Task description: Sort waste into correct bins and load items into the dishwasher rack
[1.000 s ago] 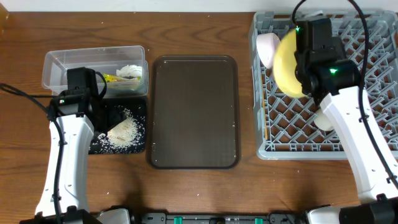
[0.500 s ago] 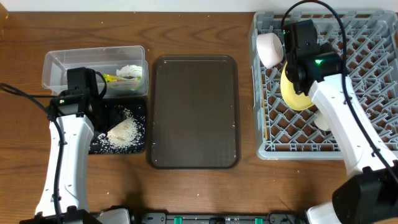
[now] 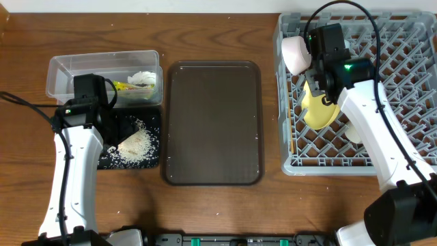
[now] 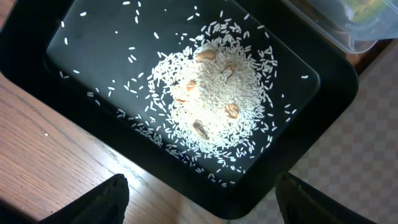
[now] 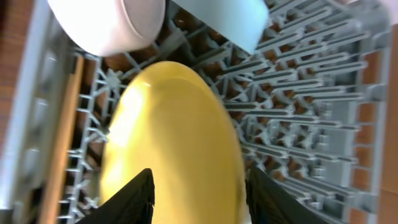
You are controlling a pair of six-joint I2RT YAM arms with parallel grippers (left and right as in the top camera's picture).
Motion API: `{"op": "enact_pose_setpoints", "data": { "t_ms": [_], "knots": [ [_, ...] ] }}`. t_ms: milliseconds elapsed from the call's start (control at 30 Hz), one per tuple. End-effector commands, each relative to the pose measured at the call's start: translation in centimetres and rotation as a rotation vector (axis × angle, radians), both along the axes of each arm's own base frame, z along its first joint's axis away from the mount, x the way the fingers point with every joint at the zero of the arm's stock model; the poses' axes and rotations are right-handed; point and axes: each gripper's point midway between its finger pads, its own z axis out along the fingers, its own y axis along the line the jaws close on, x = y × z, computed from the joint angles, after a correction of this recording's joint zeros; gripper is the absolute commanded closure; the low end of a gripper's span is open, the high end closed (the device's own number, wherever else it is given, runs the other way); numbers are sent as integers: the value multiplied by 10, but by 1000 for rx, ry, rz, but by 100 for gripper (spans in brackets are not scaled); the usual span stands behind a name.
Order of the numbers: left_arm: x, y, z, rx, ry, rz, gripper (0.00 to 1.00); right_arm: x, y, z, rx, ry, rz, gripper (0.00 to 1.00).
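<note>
The yellow plate (image 3: 315, 109) leans low among the pegs of the grey rack (image 3: 328, 166). In the right wrist view the plate (image 5: 174, 137) is blurred. My right gripper (image 3: 321, 85) hangs just above it, jaws wide apart astride it (image 5: 199, 199), not clamped. A white bowl (image 3: 295, 53) and a light blue bowl (image 5: 217, 22) stand at the rack's far left. A pale cup (image 3: 355, 133) sits by the plate. My left gripper (image 4: 202, 208) is open and empty over the black tray (image 4: 81, 87), which holds rice grains (image 4: 211, 99). The clear tub (image 3: 61, 72) holds the wrapper (image 3: 126, 86) and tissue (image 3: 142, 78).
The dark brown serving tray (image 3: 213, 123) lies between the black tray (image 3: 109, 160) and the rack. A thin wooden stick, likely chopsticks (image 5: 65, 143), lies along the rack's left side. Some brown bits are mixed into the rice. Wooden table all around.
The right arm moved left and down in the rack. The yellow plate went from upright and high to leaning low among the pegs. The left arm has not moved.
</note>
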Motion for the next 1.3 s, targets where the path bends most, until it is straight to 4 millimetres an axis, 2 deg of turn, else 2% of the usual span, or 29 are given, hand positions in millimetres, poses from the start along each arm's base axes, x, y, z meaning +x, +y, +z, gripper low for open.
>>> {"op": "enact_pose_setpoints", "data": {
  "t_ms": [0, 100, 233, 300, 400, 500, 633, 767, 967, 1000, 1133, 1267],
  "knots": [
    [2, 3, 3, 9, -9, 7, 22, -5, -14, 23, 126, -98, -148, 50],
    [4, 3, 4, 11, -21, 1, 22, -11, -28, 43, 258, -176, -270, 39],
    [19, -17, 8, -35, -74, -162, 22, -18, -26, 59, 523, -166, -204, 34],
    [28, -30, 10, -38, -104, -253, 21, -25, -30, 56, 626, -121, -186, 31],
    [32, -47, 11, -30, -109, -346, 21, -43, -35, 43, 680, -22, -182, 25],
    [21, -62, 7, -37, -62, -422, 22, -61, -29, 32, 683, 70, -143, 16],
    [-7, -65, 1, -71, 51, -425, 22, -78, -19, 22, 681, 148, -145, 2],
    [-23, -65, 3, -74, 69, -426, 22, -91, -14, 14, 659, 180, -143, 1],
    [-32, -65, 20, -16, -161, -446, 21, -108, -16, -7, 600, 82, -179, 1],
    [-34, -66, 24, -4, -216, -448, 15, -111, -15, -8, 595, 48, -176, 1],
    [-45, -65, 44, 50, -458, -433, 9, -125, -13, -10, 558, -157, -153, 1],
    [-56, -62, 61, 106, -632, -419, 8, -141, -21, -11, 546, -338, -192, 1]
  ]
}}
